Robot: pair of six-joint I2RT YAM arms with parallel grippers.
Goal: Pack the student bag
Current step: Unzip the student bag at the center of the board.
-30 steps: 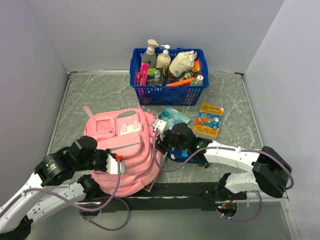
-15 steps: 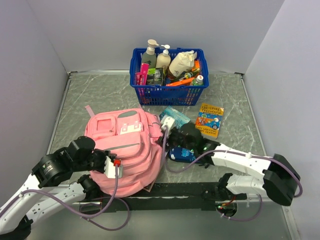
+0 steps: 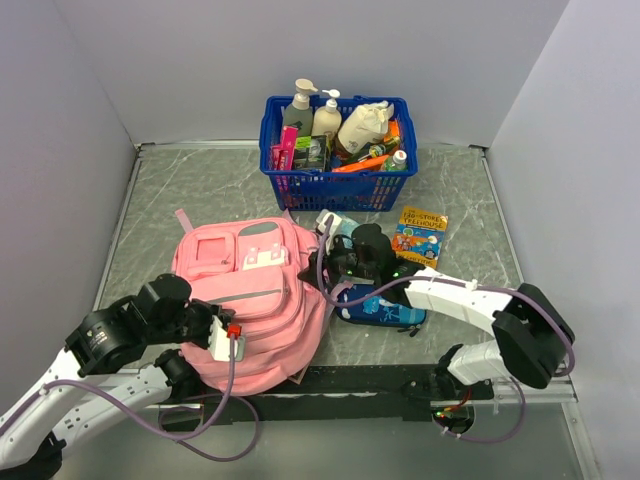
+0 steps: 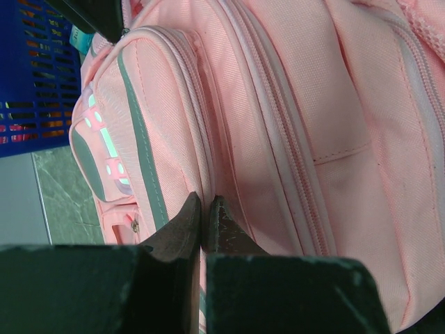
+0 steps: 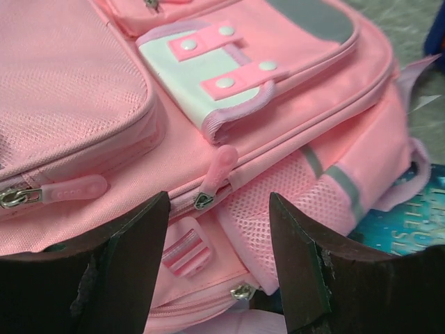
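at the near left of the tabletop point(image 3: 180, 190), the left gripper point(image 3: 225, 340) is clenched on a seam of the student bag point(image 3: 250, 290), which lies flat, front up, left of centre. just past it, the right gripper point(image 5: 219, 200) hangs released, jaws wide either side of a pink zip pull point(image 5: 221, 167) on the bag's side. the zips look closed, so packing seems barely begun: the blue pencil case point(image 3: 385, 308) and the book point(image 3: 418, 240) lie outside, with the basket point(image 3: 330, 188) of bottles farthest back.
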